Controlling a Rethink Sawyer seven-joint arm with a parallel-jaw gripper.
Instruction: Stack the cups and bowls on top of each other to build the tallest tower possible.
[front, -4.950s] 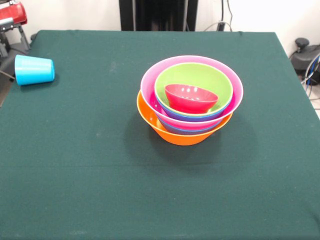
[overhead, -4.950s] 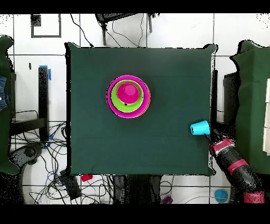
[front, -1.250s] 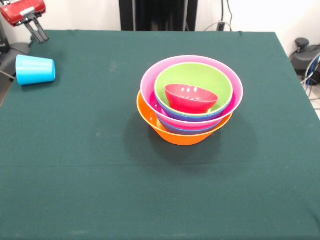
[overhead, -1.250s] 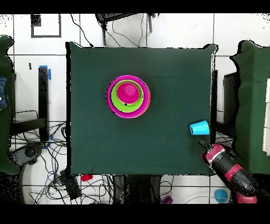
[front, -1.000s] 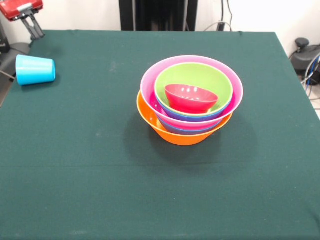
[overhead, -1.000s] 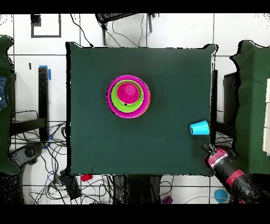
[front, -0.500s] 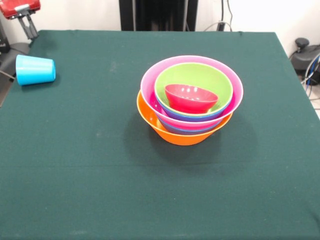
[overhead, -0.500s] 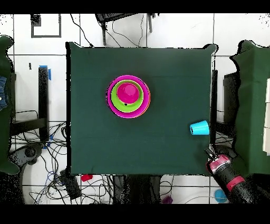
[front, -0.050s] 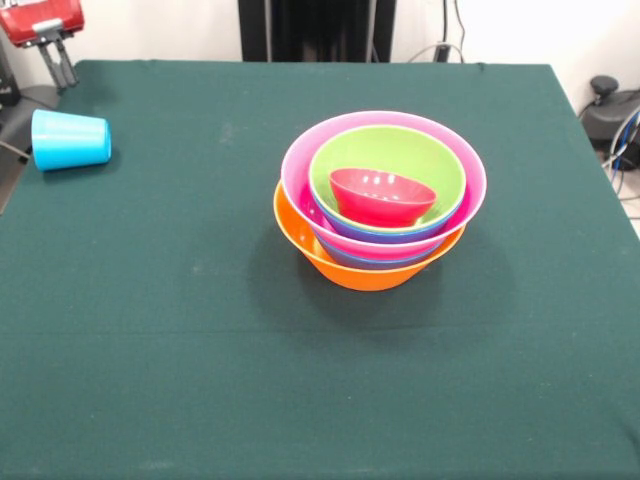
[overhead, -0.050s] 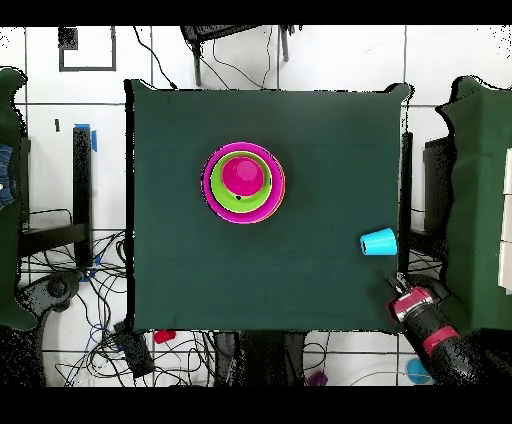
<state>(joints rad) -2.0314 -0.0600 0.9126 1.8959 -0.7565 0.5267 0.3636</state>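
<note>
So the table (front, -0.050s: 150, 330) has one nest of bowls sitting roughly mid-table, and all the bowls are packed into it. The orange bowl (front, -0.050s: 345, 268) is at the bottom, the pink bowl (front, -0.050s: 300, 160) sits in it, and a thin purple-blue bowl (front, -0.050s: 375, 236) rim peeks out inside that. The green bowl (front, -0.050s: 385, 150) goes in next and the little red bowl (front, -0.050s: 382, 195) is at the very centre, tipped a bit to one side. From the overhead camera the stack (overhead, -0.050s: 244, 183) just reads as rings.

The odd one out is the blue cup (front, -0.050s: 69, 139), lying on its side right at the table's edge, well apart from the bowls. In the front camera its wide mouth points at the table edge and its narrow base toward the middle, so its long axis runs across the table.

The gripper (front, -0.050s: 52, 52) hangs off the table's corner, near the cup, which lies just toward the camera from it. The overhead camera shows the same thing: cup (overhead, -0.050s: 379, 242), then gripper (overhead, -0.050s: 402, 285) just past the table's edge. Its fingers (front, -0.050s: 65, 55) look close together with nothing between them, but honestly I can't tell for sure.

My guess is the cup's next, and a cup on its side will want a sideways grab.
</note>
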